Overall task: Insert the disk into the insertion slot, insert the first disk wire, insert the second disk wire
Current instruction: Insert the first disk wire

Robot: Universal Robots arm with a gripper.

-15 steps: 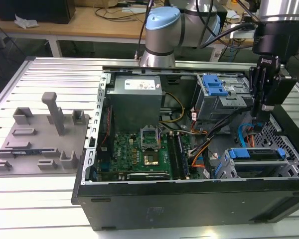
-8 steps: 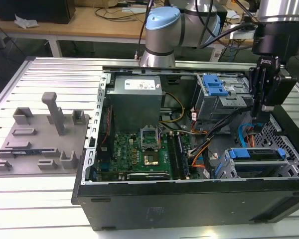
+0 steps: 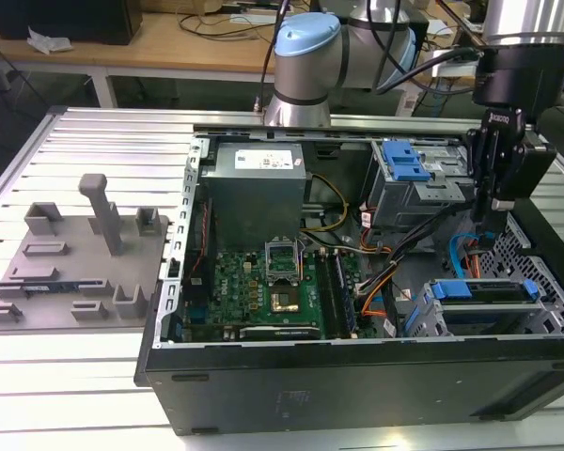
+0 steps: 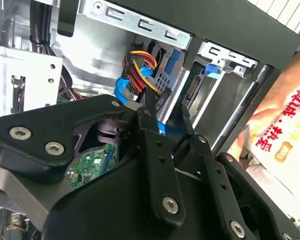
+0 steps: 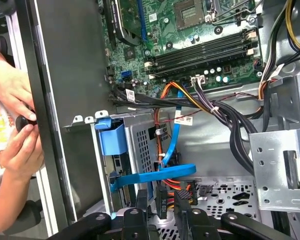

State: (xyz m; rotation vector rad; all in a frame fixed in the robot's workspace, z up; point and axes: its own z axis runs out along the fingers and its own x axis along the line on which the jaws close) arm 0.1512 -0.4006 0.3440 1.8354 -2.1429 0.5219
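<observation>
The disk, in its bright blue carrier, lies inside the insertion slot, the low grey perforated cage at the exterior view's right front of the open computer case. Its blue handle faces the case's side wall. My gripper hangs just behind the cage, pointing down. In both wrist views its black fingers flank a black plug with red, yellow and orange wires, and stand part open around it. A flat blue disk wire crosses just in front of the fingertips.
A taller grey cage with a blue latch stands behind the gripper. The motherboard and power supply take up the case's left part. A person's hands rest at the case's outer wall. A grey fixture plate lies left of the case.
</observation>
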